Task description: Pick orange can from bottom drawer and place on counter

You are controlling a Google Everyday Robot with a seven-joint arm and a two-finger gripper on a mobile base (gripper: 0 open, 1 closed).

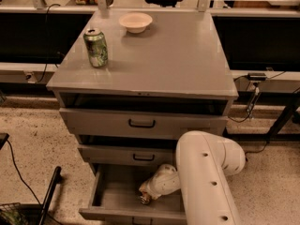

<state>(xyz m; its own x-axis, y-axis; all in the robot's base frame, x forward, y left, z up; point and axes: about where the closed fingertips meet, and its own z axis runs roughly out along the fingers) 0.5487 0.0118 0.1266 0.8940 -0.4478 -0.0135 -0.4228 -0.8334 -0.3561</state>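
The white arm fills the lower right of the frame, its thick rounded link running up from the bottom edge and bending at a joint toward the left, where a slimmer white wrist reaches down into the bottom drawer. That drawer is pulled out at the bottom centre of the frame, a shallow grey tray with its plain floor showing on the left half. The gripper sits low inside it, a little right of the drawer's middle, pointing toward the lower left. Right at its tip lies the orange can, seen only as a small brownish and silver shape on the drawer floor, mostly covered by the wrist. The gripper touches or nearly touches the can, but I cannot tell whether it is clenched on it or released. Above the open tray the middle drawer and the top drawer each carry a black handle, and both stand slightly out from the cabinet. The counter spreads across the upper middle of the frame. On it a green can stands upright near the left edge, and a pale bowl rests near the far edge, well apart from the green can. Speckled floor shows at left, with a black cable trailing across it.
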